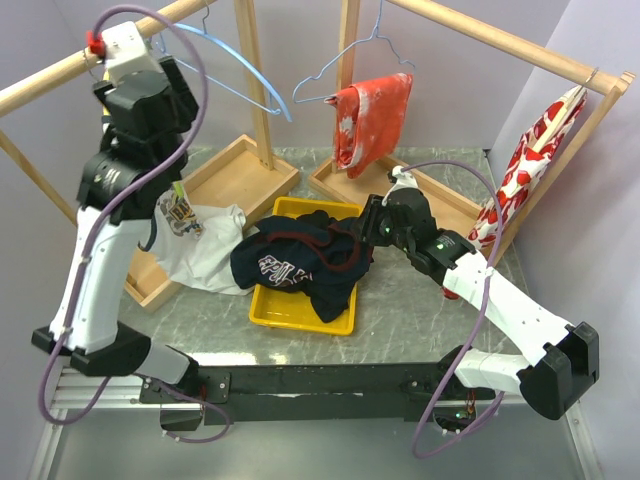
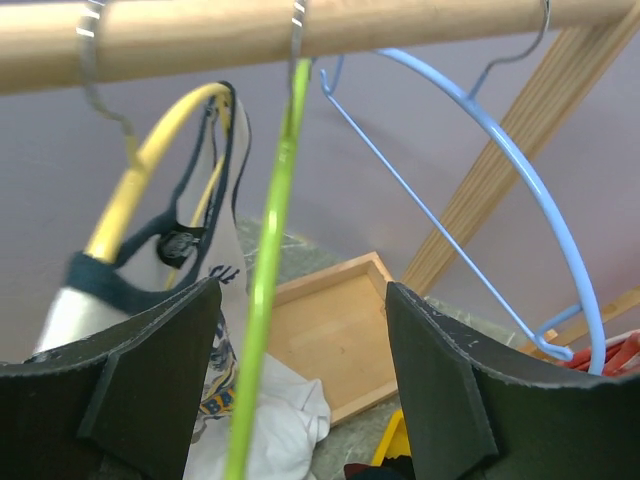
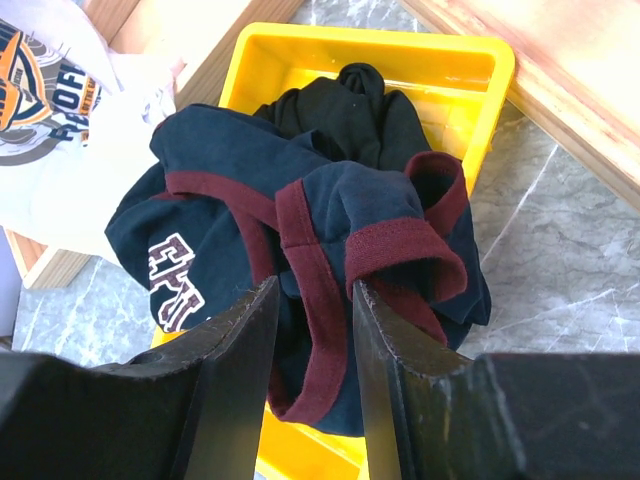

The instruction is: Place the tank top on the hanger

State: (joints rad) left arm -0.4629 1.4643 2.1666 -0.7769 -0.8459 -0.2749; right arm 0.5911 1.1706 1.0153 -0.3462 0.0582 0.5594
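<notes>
Starting nearest the arm bases, the tank top (image 3: 230, 220) lies crumpled in the yellow tray (image 3: 470, 70), spilling over its left rim onto the table (image 3: 570, 250), with a plain black garment (image 3: 360, 110) bunched under its far side. The right gripper (image 3: 315, 330) hovers above it from the right. Its jaws stand narrow, with nothing between them. The heap has no clear long axis, and the white lettering faces up on the side towards the left arm.

Farther back and much higher, the left gripper (image 2: 300, 380) is raised to the wooden rail (image 2: 400, 30), jaws wide and holding nothing. The hanger (image 2: 272, 250) hangs from the rail by its hook and appears edge-on between the two fingers, its line running downward closer to the left finger, touching neither.

So the right arm is the nearer one to the garment and the left to the hanger. The coming move is likely the left gripper closing on that thin green edge.

Room there is uneven. The yellow hanger (image 2: 150, 170), carrying a white tank top (image 2: 70, 310), hangs just beside it on one side. The light blue hanger (image 2: 520, 170) hangs farther off on the other, leaving more open space.
</notes>
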